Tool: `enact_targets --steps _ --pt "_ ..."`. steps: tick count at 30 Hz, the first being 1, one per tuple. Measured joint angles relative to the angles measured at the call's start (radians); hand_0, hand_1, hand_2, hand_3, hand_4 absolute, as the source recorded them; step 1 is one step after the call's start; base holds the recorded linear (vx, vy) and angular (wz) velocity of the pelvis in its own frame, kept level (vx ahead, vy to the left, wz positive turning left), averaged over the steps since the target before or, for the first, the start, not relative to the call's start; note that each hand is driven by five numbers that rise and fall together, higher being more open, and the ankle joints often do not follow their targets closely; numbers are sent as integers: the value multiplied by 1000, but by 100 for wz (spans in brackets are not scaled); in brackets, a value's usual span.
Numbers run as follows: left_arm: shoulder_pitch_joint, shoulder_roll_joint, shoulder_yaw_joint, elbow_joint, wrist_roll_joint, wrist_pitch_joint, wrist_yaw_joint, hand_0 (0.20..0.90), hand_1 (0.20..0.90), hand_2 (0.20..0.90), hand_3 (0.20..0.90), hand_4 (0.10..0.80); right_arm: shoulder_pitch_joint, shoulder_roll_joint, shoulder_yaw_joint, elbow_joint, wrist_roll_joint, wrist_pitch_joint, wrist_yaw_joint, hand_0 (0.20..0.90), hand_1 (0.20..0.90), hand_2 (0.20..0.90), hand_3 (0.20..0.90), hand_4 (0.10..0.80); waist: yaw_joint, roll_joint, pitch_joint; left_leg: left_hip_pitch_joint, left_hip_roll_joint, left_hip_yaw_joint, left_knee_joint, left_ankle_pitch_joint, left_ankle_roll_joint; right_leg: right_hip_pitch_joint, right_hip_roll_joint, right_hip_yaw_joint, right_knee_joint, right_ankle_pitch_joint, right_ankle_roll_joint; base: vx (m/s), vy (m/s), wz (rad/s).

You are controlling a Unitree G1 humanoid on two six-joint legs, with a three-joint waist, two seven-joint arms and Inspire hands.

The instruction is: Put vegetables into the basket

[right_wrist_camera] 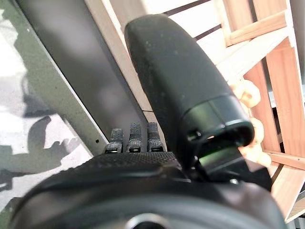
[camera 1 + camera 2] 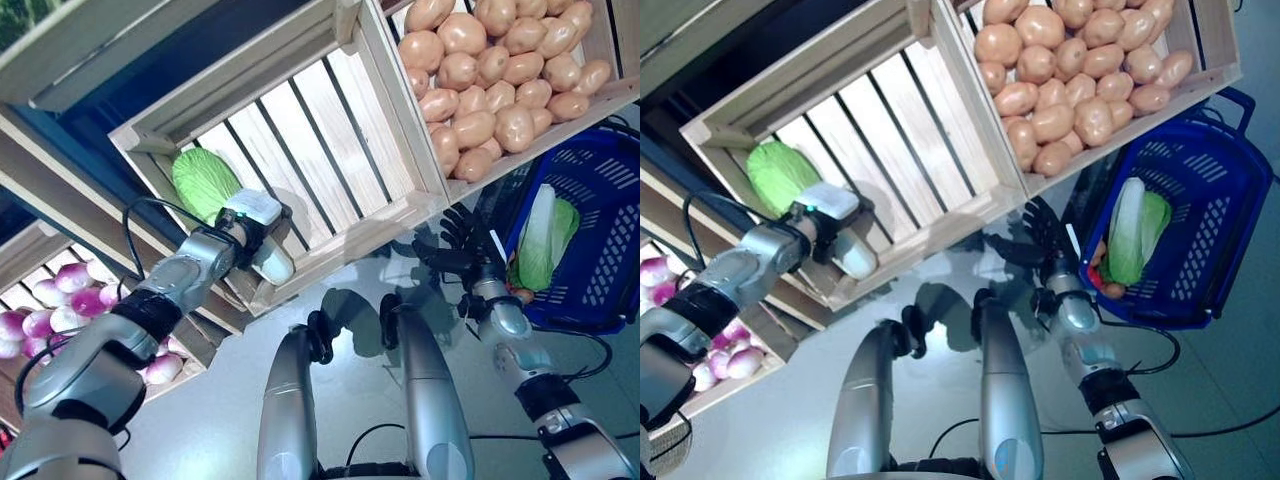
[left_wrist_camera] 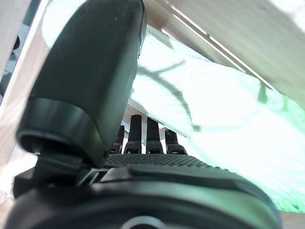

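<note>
Wooden crate, left eye view: you see a slatted crate point(image 2: 300, 130) filling the upper middle of the frame, with one green cabbage point(image 2: 205, 182) lying in its lower left corner.
Left hand, left eye view: your left hand point(image 2: 255, 235) reaches in from the lower left and sits over the lower half of the cabbage; whether it touches the cabbage you cannot tell here.
Potatoes, left eye view: a second crate at the upper right holds a heap of potatoes point(image 2: 490, 70).
Basket, left eye view: the blue basket point(image 2: 610, 200) sits at the right edge, below the potato crate, with a pale green napa cabbage point(image 2: 545, 240) already lying inside it.
Right hand, left eye view: your right hand point(image 2: 462, 245) is at centre right, just left of the basket, fingers spread and holding nothing.
Turnips, left eye view: purple and white turnips point(image 2: 60, 300) show in a bin at the lower left.
Right eye view: the same layout, shifted a little left.
Left wrist view: the left hand's fingers point(image 3: 136, 136) point straight out toward the pale green cabbage leaf close in front; they are not curled round it, and contact is unclear.
Right wrist view: the right hand's fingers point(image 1: 129, 138) are straight, the thumb raised, nothing held; wooden crate slats lie beyond.
</note>
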Motion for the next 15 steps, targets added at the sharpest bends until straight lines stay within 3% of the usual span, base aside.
enact_targets --steps 3,5,7,8,9,12,15 --pt "-16 32 0 -36 21 -5 15 900 900 900 900 800 -8 -8 -4 0 0 0 -4 900 900 900 900 800 3 2 0 -62 -9 -16 42 -16 27 -50 -3 -8 10 4 8 -17 12 3" --pt "-34 35 19 -44 54 -4 29 900 900 900 900 800 -23 -9 -10 0 1 -2 -9 900 900 900 900 800 10 5 -1 -103 -18 -34 50 -29 49 -91 -4 -12 0 13 42 -20 4 -8" --pt "-58 30 20 -54 86 -5 33 900 900 900 900 800 -21 -4 -28 -3 2 -5 -12 900 900 900 900 800 16 2 -1 -147 5 -22 80 -26 54 -119 -16 20 242 -53 -7 -22 -7 37" --pt "-89 31 18 -74 109 -4 33 900 900 900 900 800 -31 -4 -38 0 6 -7 -19 900 900 900 900 800 7 -3 4 -182 2 -9 111 -26 47 -69 -24 41 196 -182 56 -30 -11 64" --pt "-99 32 28 -89 125 1 33 900 900 900 900 800 -50 -9 -40 5 10 -7 -23 900 900 900 900 800 16 -1 1 -198 4 -20 138 -42 57 -91 -8 44 190 -155 74 -23 -14 39" --pt "-117 26 26 -87 149 11 24 900 900 900 900 800 -75 -10 -41 0 11 -13 -29 900 900 900 900 800 14 -5 3 -180 -2 -17 157 -50 29 -111 -1 51 186 -138 62 -9 -11 5" --pt "-114 23 28 -87 169 22 15 900 900 900 900 800 -80 -10 -41 -4 12 -22 -29 900 900 900 900 800 19 -6 2 -182 -3 -15 170 -58 40 -119 -11 51 186 -138 63 -11 -19 -28"
